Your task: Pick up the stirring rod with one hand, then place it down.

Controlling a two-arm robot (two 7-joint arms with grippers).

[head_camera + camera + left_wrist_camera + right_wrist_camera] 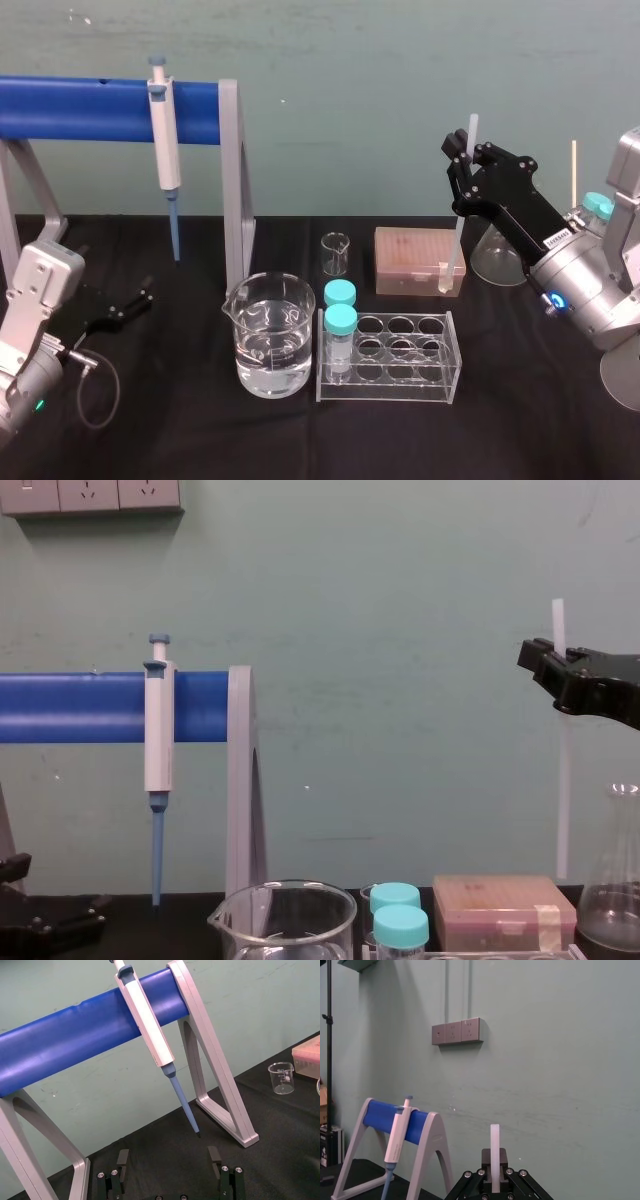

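The left claw [120,308] is open and empty, low by the table [200,440]. The right claw [465,150] is pinched on the stirring rod [458,235], holding it up straight by the pink box [410,262]. Picking up looks done; putting down is left

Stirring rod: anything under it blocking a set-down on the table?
Yes. The right gripper holds the stirring rod upright; its lower end hangs over the right end of the pink box, the flask close on its right. Bare table lies right of the tube rack. The left gripper sits open, far left.
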